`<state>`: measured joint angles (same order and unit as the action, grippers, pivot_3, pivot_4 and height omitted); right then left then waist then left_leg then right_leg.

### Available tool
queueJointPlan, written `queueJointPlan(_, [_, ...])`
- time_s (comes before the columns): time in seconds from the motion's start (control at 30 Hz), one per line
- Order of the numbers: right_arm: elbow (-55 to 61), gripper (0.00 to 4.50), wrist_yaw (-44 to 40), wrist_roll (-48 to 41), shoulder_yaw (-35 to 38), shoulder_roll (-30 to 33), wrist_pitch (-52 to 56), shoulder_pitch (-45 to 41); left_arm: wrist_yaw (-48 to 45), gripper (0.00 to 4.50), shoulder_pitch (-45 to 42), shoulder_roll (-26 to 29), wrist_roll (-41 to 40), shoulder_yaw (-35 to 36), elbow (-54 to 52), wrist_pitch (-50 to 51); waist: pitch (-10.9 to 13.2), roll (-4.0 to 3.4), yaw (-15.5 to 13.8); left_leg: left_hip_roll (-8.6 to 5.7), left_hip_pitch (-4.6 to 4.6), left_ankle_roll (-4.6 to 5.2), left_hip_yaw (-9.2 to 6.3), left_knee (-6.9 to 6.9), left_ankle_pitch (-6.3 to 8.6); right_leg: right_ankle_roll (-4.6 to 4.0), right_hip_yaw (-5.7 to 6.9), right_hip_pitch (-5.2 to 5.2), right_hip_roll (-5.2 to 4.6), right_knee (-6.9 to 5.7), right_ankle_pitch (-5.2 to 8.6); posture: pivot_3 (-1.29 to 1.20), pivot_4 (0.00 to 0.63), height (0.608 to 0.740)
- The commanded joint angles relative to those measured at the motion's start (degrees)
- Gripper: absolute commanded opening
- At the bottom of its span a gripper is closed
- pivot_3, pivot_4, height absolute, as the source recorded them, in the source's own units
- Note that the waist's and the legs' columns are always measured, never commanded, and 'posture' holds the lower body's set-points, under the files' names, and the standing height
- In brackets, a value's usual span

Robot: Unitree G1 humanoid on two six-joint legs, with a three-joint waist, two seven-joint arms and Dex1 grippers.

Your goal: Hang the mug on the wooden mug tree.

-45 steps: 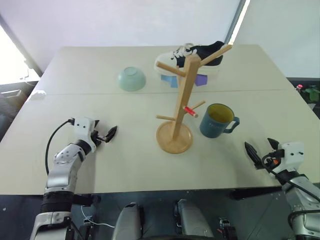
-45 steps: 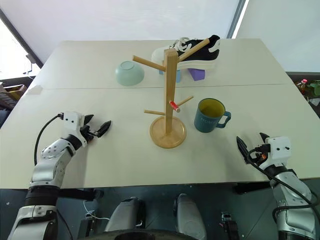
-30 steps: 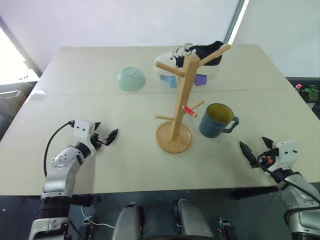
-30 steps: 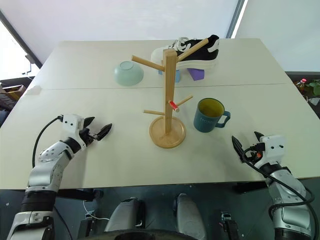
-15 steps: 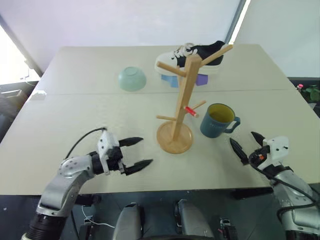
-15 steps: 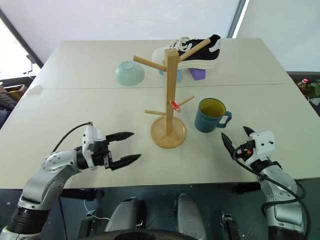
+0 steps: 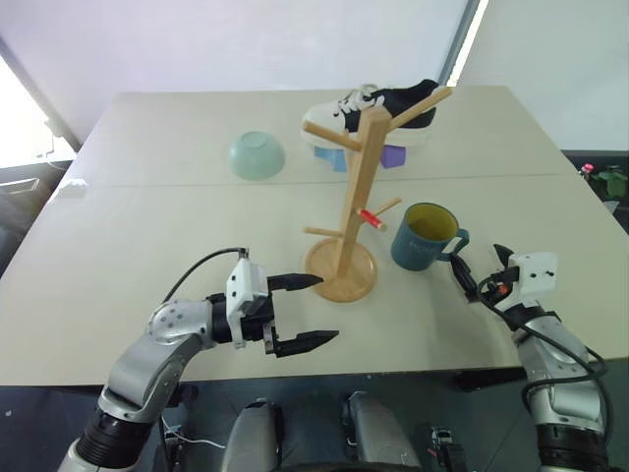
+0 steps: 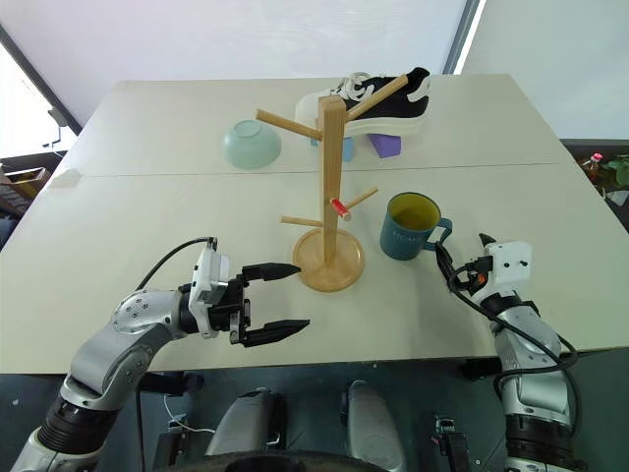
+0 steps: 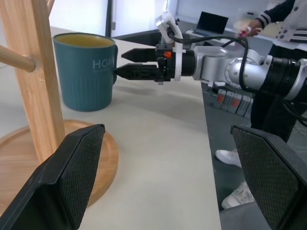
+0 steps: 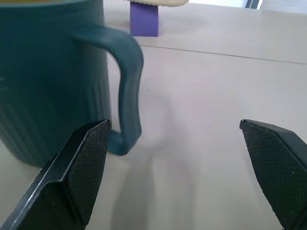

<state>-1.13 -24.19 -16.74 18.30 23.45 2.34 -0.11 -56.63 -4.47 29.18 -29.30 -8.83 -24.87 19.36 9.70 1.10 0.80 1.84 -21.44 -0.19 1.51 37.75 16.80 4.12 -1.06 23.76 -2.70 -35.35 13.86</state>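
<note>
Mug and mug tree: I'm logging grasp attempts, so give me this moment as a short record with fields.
mug: upright on the table, handle toward the right gripper
wooden mug tree: standing left of the mug, no mug on its pegs
right gripper: open, beside the mug handle, not gripping it
left gripper: open, empty, near the tree's base
mug hung: no

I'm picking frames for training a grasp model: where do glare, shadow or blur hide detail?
Left eye view: the window at the far left edge is blown out white; the mug and the wooden mug tree are evenly lit, with soft shadows. Right wrist view: the mug's handle is slightly soft up close and casts a faint shadow on the table. Left wrist view: the background is brightly washed out.
</note>
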Motion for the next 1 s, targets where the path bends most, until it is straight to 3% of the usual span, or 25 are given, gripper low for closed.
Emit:
queueJointPlan(0.03, [-1.2,4.43,0.4,0.5,0.0,-0.1,-1.9,-2.1,0.2,4.5,0.6,0.1,0.2,0.0,-1.2,-1.4,0.0,0.0,0.0,0.0,0.0,0.0,0.0,0.0,0.0,0.0,0.0,0.0,0.02,-0.01,0.0,0.0,0.15,0.74])
queueJointPlan(0.4, [-7.5,4.43,-0.8,1.0,-2.3,-0.4,-3.5,-7.0,1.3,4.5,1.0,0.9,-0.9,1.1,-3.2,-0.2,0.0,-0.01,0.0,0.01,0.0,0.0,-0.01,0.0,0.0,0.0,-0.03,0.0,0.02,-0.03,0.0,0.0,0.15,0.74])
queueJointPlan(0.5, [-8.4,3.61,-1.7,0.2,-2.7,-0.7,-3.2,-7.6,2.0,4.5,0.2,1.1,-1.9,1.9,-3.9,0.8,0.0,-0.01,0.0,0.01,0.01,0.0,-0.01,0.0,0.0,0.0,-0.03,-0.01,0.02,-0.03,0.0,0.0,0.15,0.74])
queueJointPlan(0.63, [-8.2,1.59,-2.4,-0.2,-3.0,-1.0,-2.9,-7.6,2.5,4.5,0.0,1.5,-2.3,2.0,-4.0,1.0,0.0,-0.01,0.0,0.01,0.01,0.0,-0.01,0.0,0.0,0.01,-0.03,-0.01,0.03,-0.04,-0.01,0.0,0.15,0.74])
queueJointPlan(0.67, [-8.0,0.86,-2.5,-0.2,-3.1,-1.2,-3.0,-7.5,2.5,4.5,0.0,1.5,-2.3,2.0,-4.0,1.0,0.0,-0.01,0.0,0.0,0.01,0.0,-0.01,0.0,0.0,0.01,-0.03,-0.01,0.03,-0.04,-0.01,0.0,0.15,0.74])
queueJointPlan(0.73, [-7.4,0.05,-2.6,-0.2,-3.4,-1.4,-2.9,-7.4,2.6,4.5,-0.1,1.6,-2.4,2.1,-4.0,1.2,0.0,-0.01,0.0,0.0,0.01,0.0,-0.01,0.0,0.0,0.01,-0.03,-0.01,0.02,-0.04,-0.01,0.0,0.15,0.74])
queueJointPlan(0.87, [-2.7,0.05,-2.7,1.0,-4.3,-0.6,-2.4,-5.5,2.9,4.5,-0.3,1.8,-2.3,2.4,-3.6,1.2,0.0,-0.03,0.0,0.01,0.01,0.0,-0.01,0.0,0.0,0.01,-0.03,0.0,0.03,-0.05,-0.01,0.0,0.15,0.74])
queueJointPlan(1.0, [10.2,0.05,-6.1,7.1,-7.4,6.1,-2.5,1.7,3.0,4.5,-0.6,2.5,-1.9,3.9,-1.9,0.6,0.0,-0.13,-0.3,0.0,-0.02,0.0,-0.03,0.0,0.0,0.01,-0.03,0.01,0.01,-0.05,0.0,0.0,0.15,0.74])
